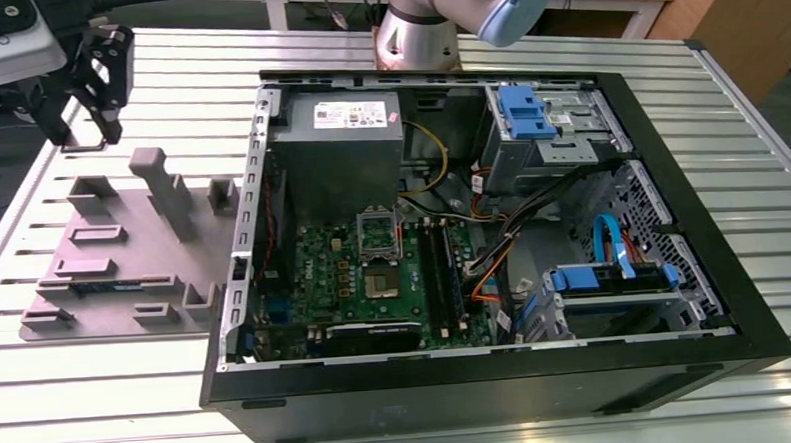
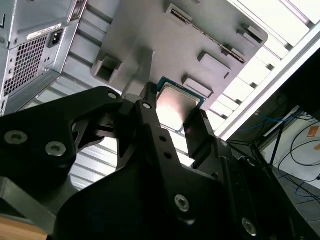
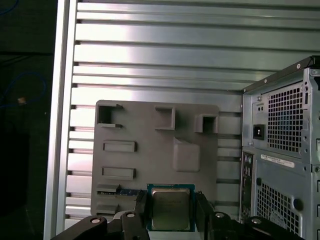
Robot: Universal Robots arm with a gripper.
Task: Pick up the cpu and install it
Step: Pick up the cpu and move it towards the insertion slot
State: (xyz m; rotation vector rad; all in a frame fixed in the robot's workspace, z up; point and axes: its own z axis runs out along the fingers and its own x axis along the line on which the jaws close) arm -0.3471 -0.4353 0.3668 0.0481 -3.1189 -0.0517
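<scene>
The cpu, a small square chip with a pale silver top and thin darker rim, sits between my two black fingers in both wrist views, lifted clear of the grey fixture plate. My gripper is shut on its edges, also seen from above as the gripper around the cpu. In the exterior view my gripper hangs above the far end of the fixture plate, at the exterior view's left of the open computer case. The green board inside carries an open socket with its raised metal frame.
A thin green memory stick lies in a slot of the fixture plate. Inside the case are a grey power supply, drive cages with blue tabs, and loose cables. The case's rear wall stands beside the plate on the slatted table.
</scene>
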